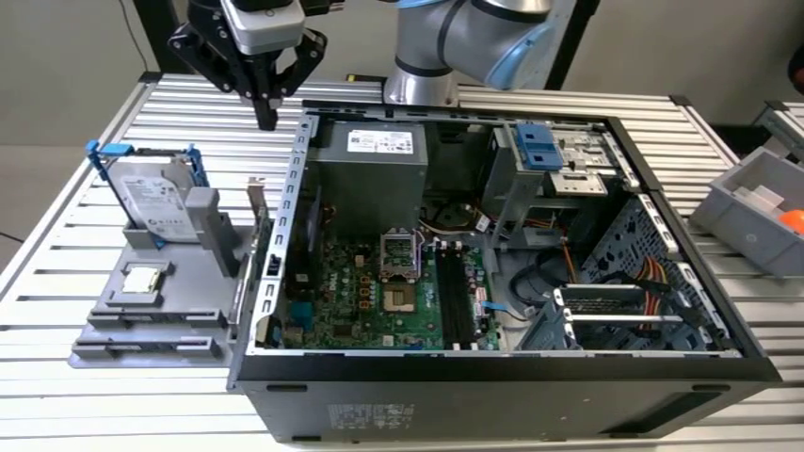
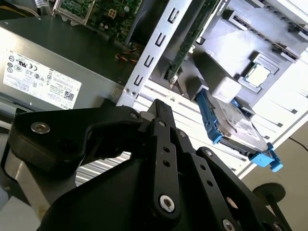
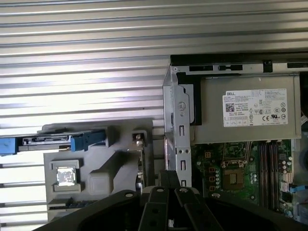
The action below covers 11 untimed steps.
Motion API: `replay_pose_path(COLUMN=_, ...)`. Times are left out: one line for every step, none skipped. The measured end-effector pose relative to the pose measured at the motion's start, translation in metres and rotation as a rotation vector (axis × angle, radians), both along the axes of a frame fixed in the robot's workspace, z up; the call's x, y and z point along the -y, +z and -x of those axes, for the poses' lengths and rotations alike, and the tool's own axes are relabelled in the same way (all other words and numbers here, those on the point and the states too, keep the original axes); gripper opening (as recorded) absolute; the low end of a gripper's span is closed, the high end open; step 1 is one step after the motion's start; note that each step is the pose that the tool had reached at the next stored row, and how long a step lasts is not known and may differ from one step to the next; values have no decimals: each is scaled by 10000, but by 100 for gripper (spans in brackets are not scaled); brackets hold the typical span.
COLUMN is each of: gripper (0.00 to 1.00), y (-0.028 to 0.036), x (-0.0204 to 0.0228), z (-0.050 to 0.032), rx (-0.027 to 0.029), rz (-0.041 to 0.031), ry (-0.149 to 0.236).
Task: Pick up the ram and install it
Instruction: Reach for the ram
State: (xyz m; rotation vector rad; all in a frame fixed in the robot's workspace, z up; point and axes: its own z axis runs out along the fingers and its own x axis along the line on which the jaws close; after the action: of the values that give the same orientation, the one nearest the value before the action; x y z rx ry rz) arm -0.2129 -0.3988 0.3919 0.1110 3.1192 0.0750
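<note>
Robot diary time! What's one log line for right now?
black gripper: shut, empty, hovering | long thin dark ram stick: on edge in grey plastic holder, not gripped | open black computer case: beside holder

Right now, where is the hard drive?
On the exterior view's left, the hard drive stands on the grey holder, near the processor chip, outside the case.

Looking down past the black gripper (image 3: 169, 182) hanging over the side wall of the open computer case (image 3: 179, 120). Showing inside it a labelled power supply (image 3: 211, 115) adjoining the motherboard (image 3: 211, 173). Showing beside it, on the slatted table (image 3: 86, 48), a grey holder (image 3: 101, 163) carrying a blue-framed hard drive (image 3: 45, 141), a silver processor chip (image 3: 66, 176) and the ram (image 3: 141, 166), edge-on in a slot.
</note>
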Motion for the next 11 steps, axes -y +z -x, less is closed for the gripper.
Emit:
replay_pose_path(gripper=0, y=-1, x=0, z=6, rx=0, rz=-1, ry=0)
replay_pose_path(gripper=0, y=0, x=0, z=12, rx=-2, rz=1, ry=0)
replay_pose_path(gripper=0, y=0, x=0, z=18, rx=-2, rz=0, ry=-1)
replay_pose_path(gripper=0, y=-1, x=0, z=23, rx=-2, rz=0, ry=0)
replay_pose_path(gripper=0, y=0, x=0, z=28, rx=-3, rz=0, ry=0)
replay_pose_path(gripper=0, y=-1, x=0, z=34, rx=-4, rz=0, ry=-1)
replay_pose_path(gripper=0, y=-1, x=0, z=40, rx=-4, rz=0, ry=-1)
replay_pose_path(gripper=0, y=-1, x=0, z=45, rx=-5, rz=1, ry=-1)
replay_pose_path(gripper=0, y=-1, x=0, z=50, rx=-5, rz=0, ry=0)
replay_pose_path(gripper=0, y=-1, x=0, z=55, rx=-5, rz=0, ry=-1)
replay_pose_path(gripper=0, y=-2, x=0, z=61, rx=-6, rz=0, ry=-1)
